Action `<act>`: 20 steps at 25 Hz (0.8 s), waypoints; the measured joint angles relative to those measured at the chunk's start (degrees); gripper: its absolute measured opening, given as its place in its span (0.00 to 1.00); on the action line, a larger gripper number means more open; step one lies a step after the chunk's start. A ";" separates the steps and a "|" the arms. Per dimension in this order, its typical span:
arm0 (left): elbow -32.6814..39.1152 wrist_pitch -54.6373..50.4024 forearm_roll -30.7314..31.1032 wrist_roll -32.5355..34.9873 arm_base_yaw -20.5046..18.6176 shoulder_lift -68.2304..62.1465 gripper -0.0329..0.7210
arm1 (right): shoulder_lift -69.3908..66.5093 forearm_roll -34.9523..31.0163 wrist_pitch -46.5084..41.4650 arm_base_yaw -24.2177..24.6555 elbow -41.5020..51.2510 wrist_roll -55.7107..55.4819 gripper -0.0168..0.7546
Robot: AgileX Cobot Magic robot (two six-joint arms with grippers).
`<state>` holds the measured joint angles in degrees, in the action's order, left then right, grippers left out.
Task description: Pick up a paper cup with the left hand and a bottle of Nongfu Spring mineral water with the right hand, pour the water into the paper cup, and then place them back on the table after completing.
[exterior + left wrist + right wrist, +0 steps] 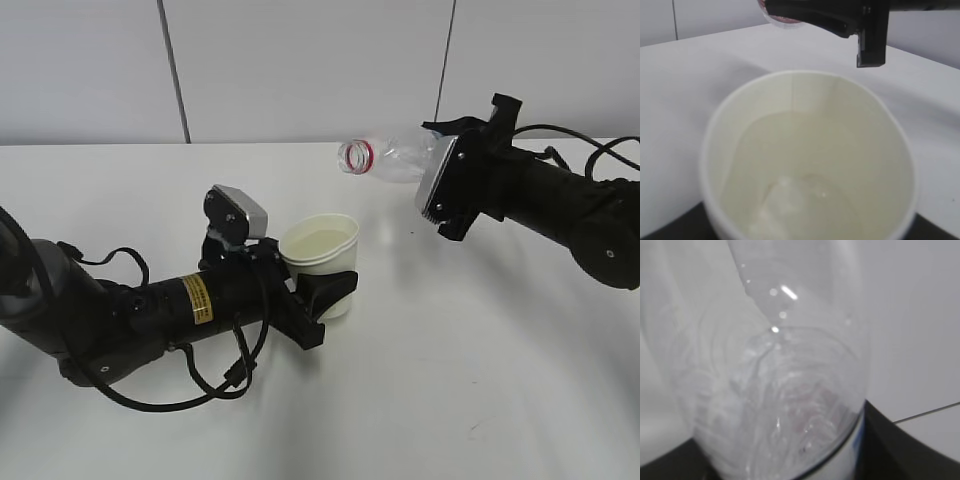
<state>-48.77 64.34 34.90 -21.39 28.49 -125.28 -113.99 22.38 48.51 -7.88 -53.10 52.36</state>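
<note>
Both claws are clamped on something. On the left, the left hand (pixel 325 290) has its black fingers (pixel 333 287) closed around the side of a white paper cup (pixel 322 250), which it holds upright low over the table (pixel 450 370), slightly left of the middle. Seen from the left wrist, the cup (pixel 810 160) fills the frame; clear water (pixel 805 200) stands high inside it, and the pale inner wall rises a little above it.

On the right, the right hand (pixel 445 165) grips a clear plastic bottle (pixel 395 158) by its body and holds it nearly on its side in the air, above and to the right of the cup, not touching it. The bottle's open mouth (pixel 353 157), ringed in red, points left toward the cup. From the right wrist the bottle (pixel 790 390) looks see-through, and whether any water remains inside cannot be told from the blur.

The left arm bears a yellow sticker (pixel 198 299) and a grey camera block (pixel 240 212). A loose black cable (pixel 190 385) curls on the table beneath it. Behind the table stands a pale panelled wall (pixel 300 60).
</note>
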 joint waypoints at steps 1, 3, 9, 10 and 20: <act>0.00 -0.04 -0.23 0.00 0.00 0.00 0.54 | 0.00 0.00 0.00 0.00 0.00 -1.72 0.52; 0.00 -0.04 -0.54 0.00 0.00 0.00 0.54 | 0.00 -0.07 0.00 0.00 0.00 -5.87 0.52; 0.00 -0.07 -1.13 0.00 0.00 0.00 0.54 | 0.00 -0.35 0.00 0.00 0.00 -18.65 0.52; 0.00 -0.07 -1.28 0.00 0.00 0.00 0.54 | 0.00 -0.35 0.00 0.00 0.00 -21.49 0.52; 0.00 -0.07 -1.59 0.00 -0.12 0.00 0.54 | 0.00 -0.50 0.00 0.00 0.00 -48.59 0.52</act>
<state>-48.77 64.27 33.31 -21.39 28.37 -125.28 -113.99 21.88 48.51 -7.88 -53.10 3.77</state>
